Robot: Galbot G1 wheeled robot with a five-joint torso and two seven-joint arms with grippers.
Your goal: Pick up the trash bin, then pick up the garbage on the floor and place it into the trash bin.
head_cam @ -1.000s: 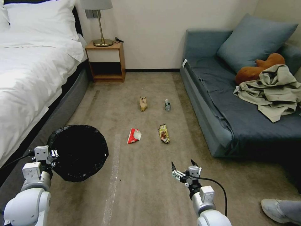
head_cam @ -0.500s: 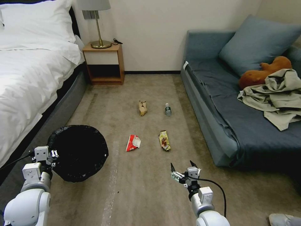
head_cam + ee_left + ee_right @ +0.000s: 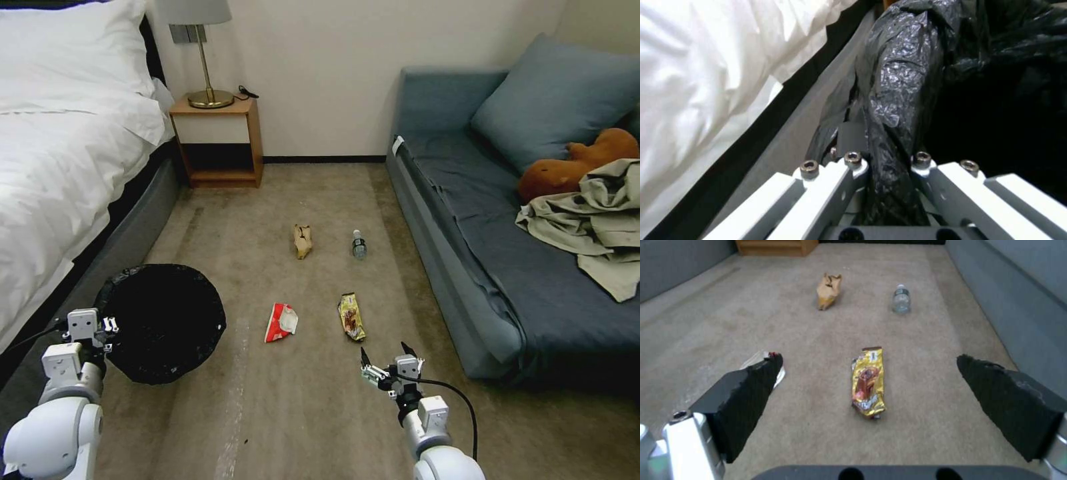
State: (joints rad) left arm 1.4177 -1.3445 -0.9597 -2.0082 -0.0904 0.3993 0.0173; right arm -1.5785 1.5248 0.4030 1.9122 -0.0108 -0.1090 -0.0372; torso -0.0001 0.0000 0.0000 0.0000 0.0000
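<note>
Right wrist view: my right gripper (image 3: pixel 869 373), jaws spread wide, frames the yellow-brown snack wrapper (image 3: pixel 868 381) on the carpet (image 3: pixel 929 350); its print is too blurred to read. Beyond lie the tan paper bag (image 3: pixel 828 290) and clear bottle (image 3: pixel 901 300). From the head camera, my left gripper (image 3: pixel 107 327) pinches the black-bagged trash bin (image 3: pixel 163 320) beside the bed (image 3: pixel 60 173), with the red-and-white wrapper (image 3: pixel 281 321) nearby.
</note>
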